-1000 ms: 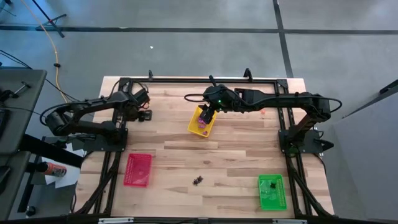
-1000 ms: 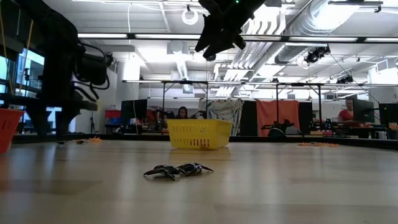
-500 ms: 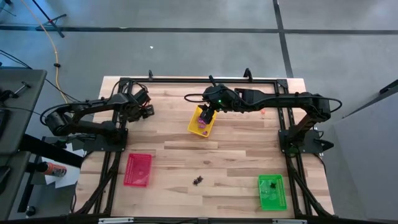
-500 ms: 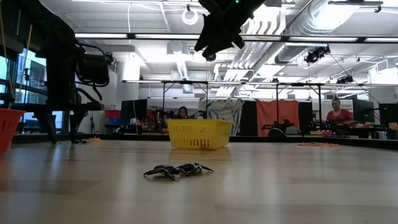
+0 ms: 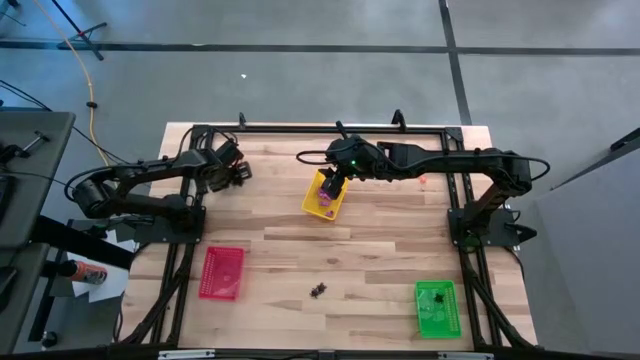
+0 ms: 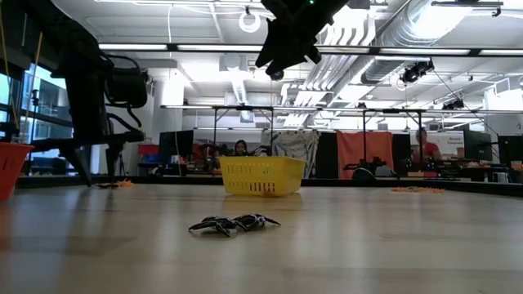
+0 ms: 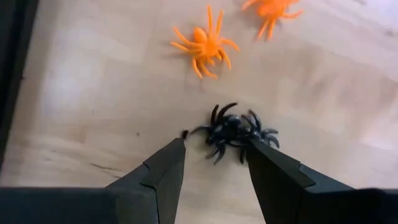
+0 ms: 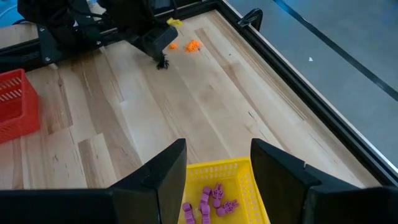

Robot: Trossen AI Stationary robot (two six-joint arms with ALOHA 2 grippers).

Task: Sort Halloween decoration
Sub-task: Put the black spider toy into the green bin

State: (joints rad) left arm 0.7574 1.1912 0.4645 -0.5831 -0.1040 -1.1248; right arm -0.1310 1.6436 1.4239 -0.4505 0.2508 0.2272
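I see a light wood-plank bench (image 5: 330,250) with a black metal frame (image 5: 320,128) round it, sitting on grey floor (image 5: 300,80) crossed by dark lines. Left gripper (image 7: 214,163) is low over the far left part of the bench, fingers (image 7: 163,171) spread, with a small clump of black spiders (image 7: 235,130) on the wood right at the tips, between them but not pinched. Two orange spiders (image 7: 204,43) lie just beyond that clump, loose on the planks. Right gripper (image 8: 216,163) hangs above the yellow tray (image 5: 324,195) near the middle of the far side, fingers (image 8: 163,171) apart, nothing between them. Purple trinkets (image 8: 210,202) sit in the yellow tray. Another clump of black spiders (image 6: 233,223) lies on bare wood at the near edge, between the red tray (image 5: 222,272) at near left and the green tray (image 5: 436,307) at near right; dark bits sit in the green tray, can't tell what they are. Behind the bench I get an open workshop: exposed ceiling ducts (image 6: 384,37), strip lights, other tables, orange panels (image 6: 368,151), and a person in red (image 6: 423,149) at far right, another seated behind the yellow tray.
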